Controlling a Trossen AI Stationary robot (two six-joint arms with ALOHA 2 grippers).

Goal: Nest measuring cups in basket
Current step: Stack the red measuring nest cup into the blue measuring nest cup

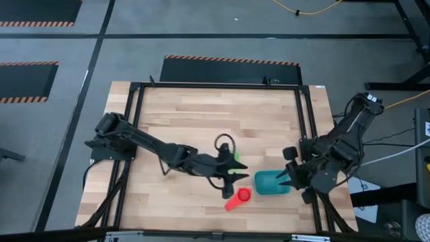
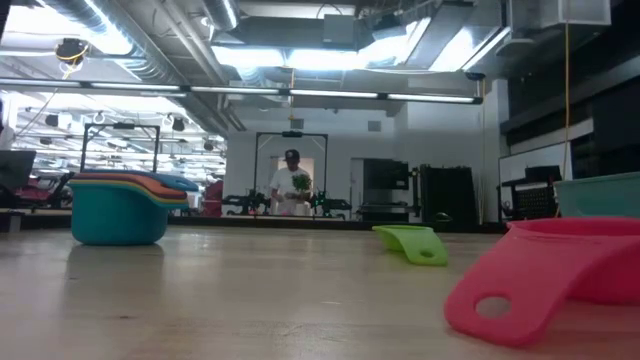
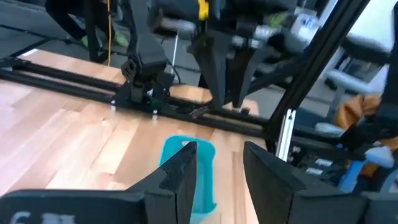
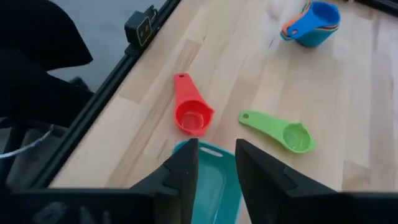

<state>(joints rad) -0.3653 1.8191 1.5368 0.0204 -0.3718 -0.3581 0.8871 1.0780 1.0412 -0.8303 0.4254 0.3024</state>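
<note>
The wooden table (image 1: pixel 181 121) holds 1 teal basket (image 1: pixel 270 183) at the lower right of the high view, just in front of the right gripper (image 1: pixel 290 173). In the right wrist view the basket (image 4: pixel 208 186) sits directly beyond that gripper's 2 dark fingers (image 4: pixel 180 171), which stand a narrow gap apart with nothing between them.

2 measuring cups lie loose on the table. 1 red cup (image 1: pixel 238 198) rests in the lower centre of the high view, just left of the basket, and 1 green cup (image 1: pixel 234 163) lies above it, partly hidden under the left gripper (image 1: pixel 235 176). The right wrist view shows both clearly: the red cup (image 4: pixel 189 112) at centre, mouth up, and the green cup (image 4: pixel 283 132) to its right, apart from each other.

1 nested stack of cups (image 4: pixel 314 22) sits at the upper right of the right wrist view; how many cups it holds cannot be counted. The low view shows the same stack (image 2: pixel 125 208) at the left.

The left gripper's 2 fingers (image 3: pixel 180 177) are moderately apart and hold nothing.

1 person (image 2: pixel 292 185) stands in the far background of the low view.
</note>
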